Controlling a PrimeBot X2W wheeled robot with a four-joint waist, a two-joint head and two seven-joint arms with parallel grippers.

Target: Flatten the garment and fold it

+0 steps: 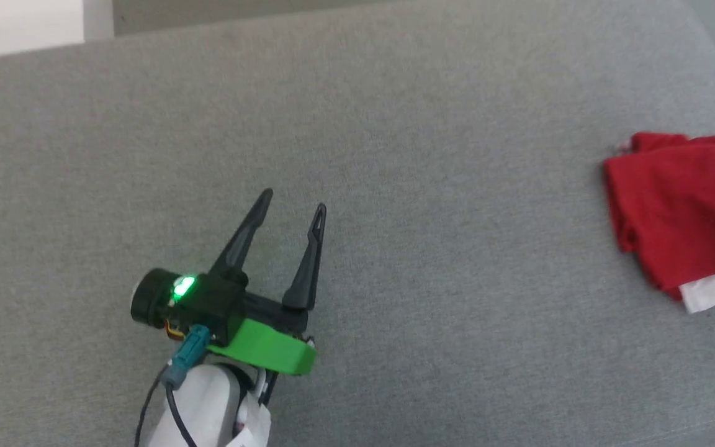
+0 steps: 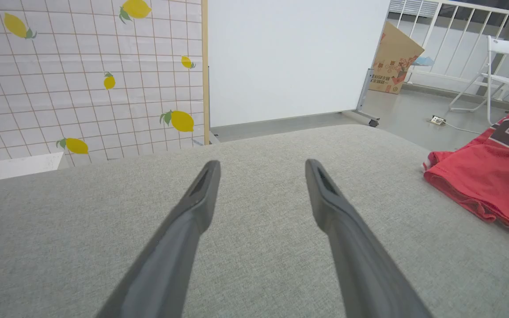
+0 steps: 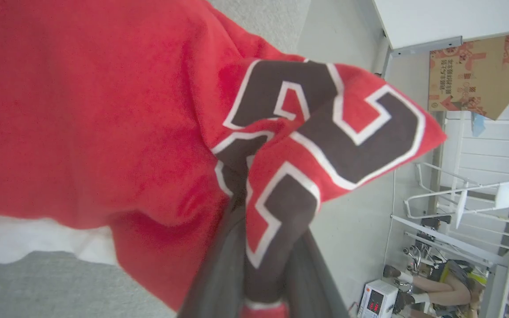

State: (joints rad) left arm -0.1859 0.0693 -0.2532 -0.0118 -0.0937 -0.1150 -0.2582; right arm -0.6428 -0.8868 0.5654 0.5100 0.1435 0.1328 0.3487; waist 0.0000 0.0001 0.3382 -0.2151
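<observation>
Grippers, two. First, right gripper (image 3: 263,265): I see its dark fingers pinched nearly together on a bunched fold of the garment (image 3: 82,110). Both tips are buried in cloth, so I cannot tell how deep the bite goes.

Second, left gripper (image 1: 294,200): its fingers are spread wide with nothing between them, over bare cushion (image 1: 395,124), well apart from the cloth. Its pale forearm (image 1: 199,406) is cut off at the bottom edge. The fingers are long, tapered and matt black, set on a green collar (image 1: 267,347) beside a lit green lamp (image 1: 182,287).

Garment: crumpled heap at the cushion's right side, cut by the head view's right edge, so I cannot give its full outline. The fabric is soft and red, with a white patch at the near corner. A blocky dark print outlined in white is folded over itself; I cannot read it.

Cushion: grey woven fabric, flat, with a rounded far corner.

Beyond: lemon-print grid sheet (image 2: 82,88), white board (image 2: 290,57), cardboard box (image 2: 393,59), white chair (image 2: 502,75).
</observation>
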